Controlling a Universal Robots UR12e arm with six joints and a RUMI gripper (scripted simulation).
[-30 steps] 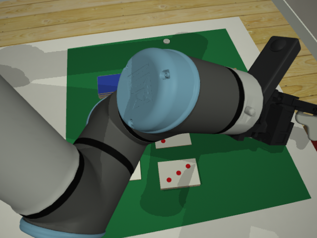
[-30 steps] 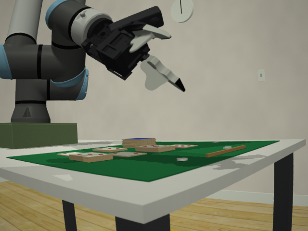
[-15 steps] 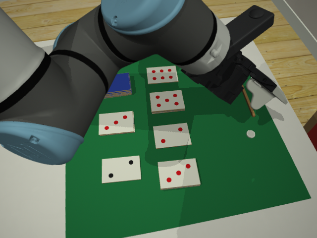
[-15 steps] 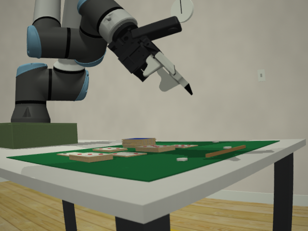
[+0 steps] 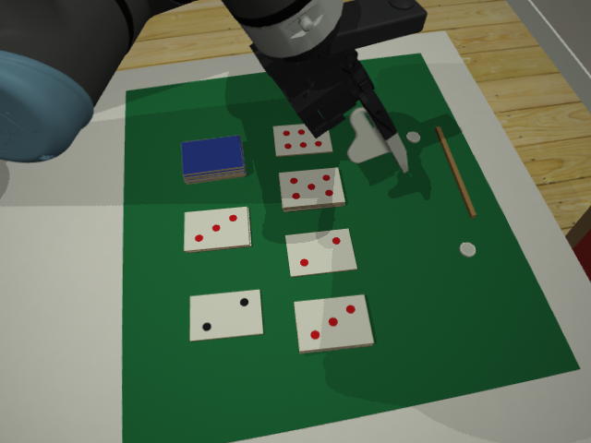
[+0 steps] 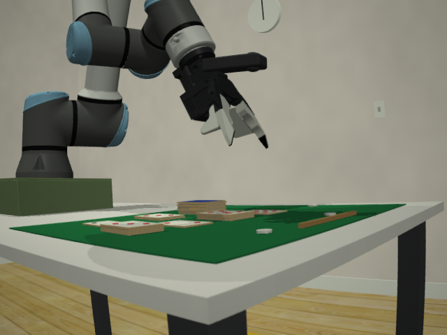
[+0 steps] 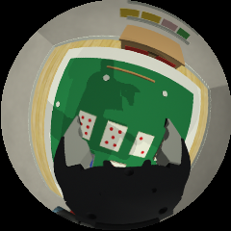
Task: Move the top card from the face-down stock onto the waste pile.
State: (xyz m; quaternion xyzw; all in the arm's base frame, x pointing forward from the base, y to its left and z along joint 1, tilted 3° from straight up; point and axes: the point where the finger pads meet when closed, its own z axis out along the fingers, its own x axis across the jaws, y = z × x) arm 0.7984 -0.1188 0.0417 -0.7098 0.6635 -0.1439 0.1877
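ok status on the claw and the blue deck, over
Claw open, empty, high above the green mat. Blue deck untouched, top card on it. Nothing over the deck.

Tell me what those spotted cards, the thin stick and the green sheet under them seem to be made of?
The cards, such as the five-spot one, look like plywood: pale painted faces over tan, layered edges. The stick looks like bare wood, an even matt brown. The green sheet is flat and matt, perhaps felt or baize; the pictures show no weave to settle it.
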